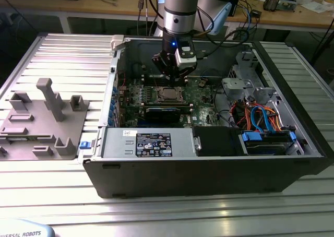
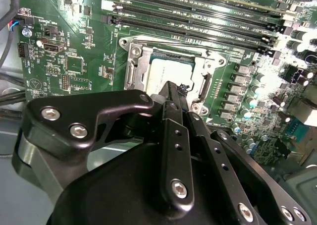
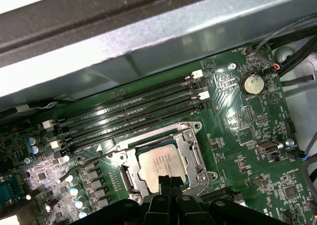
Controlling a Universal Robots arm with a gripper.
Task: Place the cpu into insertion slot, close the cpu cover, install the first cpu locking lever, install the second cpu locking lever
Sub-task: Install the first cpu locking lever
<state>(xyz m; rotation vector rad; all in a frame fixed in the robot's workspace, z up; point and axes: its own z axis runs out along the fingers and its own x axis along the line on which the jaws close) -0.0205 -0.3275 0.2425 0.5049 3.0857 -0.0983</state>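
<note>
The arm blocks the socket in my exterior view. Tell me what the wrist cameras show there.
Observer: In both wrist views the cpu lies flat, with the cpu cover down around its edges.
Operator: Report the gripper.
Observer: The gripper has its fingers together, tips at the cpu's edge.
Operator: Check the levers.
Observer: In the first wrist view a thin wire lever sticks out beside the cover, apparently unlatched.

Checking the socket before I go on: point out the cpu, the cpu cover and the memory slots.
cpu (image 3: 159, 164): first wrist view, middle of its silver top.
cpu cover (image 3: 195, 154): first wrist view, side bar of the metal frame.
memory slots (image 3: 133, 117): first wrist view, mid-length of one long black slot.
</note>
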